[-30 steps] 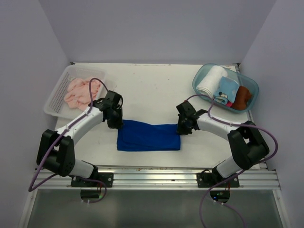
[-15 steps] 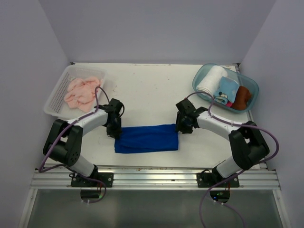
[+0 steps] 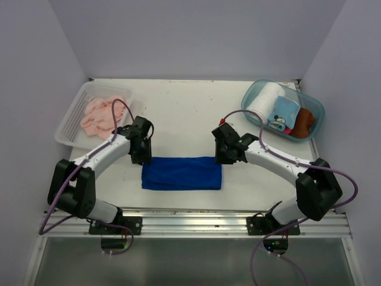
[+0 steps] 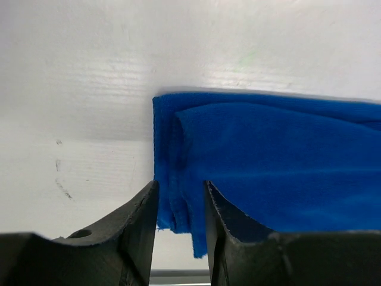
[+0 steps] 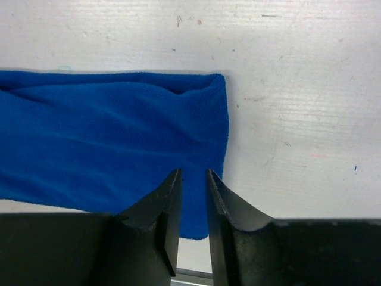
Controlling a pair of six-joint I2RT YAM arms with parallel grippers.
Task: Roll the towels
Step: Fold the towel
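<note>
Item: one blue towel [image 3: 181,173], folded into a long flat band, lay on the white worktop [image 3: 190,107] close to the near edge and about midway between the left and right edges, its length running parallel to that edge. Left gripper [image 3: 143,159] stood at the towel's left end on the far side; in the left wrist view its jaws were narrow, with the doubled layers of the towel's end corner [image 4: 172,208] lying below them. Right gripper [image 3: 221,158] stood at the towel's right end, also on the far side; in the right wrist view its jaws were drawn almost together, the towel's end [image 5: 193,202] lying below them. Both ends of the band showed stacked layers, the right one rounded over at its fold. Also on the worktop: a white slotted basket [image 3: 70,122] at the far left corner, holding a loose heap of pink towels [image 3: 101,114]; a clear blue-tinted tub [image 3: 314,107] at the far right corner, holding a white rolled towel [image 3: 264,101] lying on its side, a light blue towel [image 3: 284,108] beside it and a rust-brown towel [image 3: 304,121] at the tub's right end. Both containers sat well apart from the blue towel and from each other
</note>
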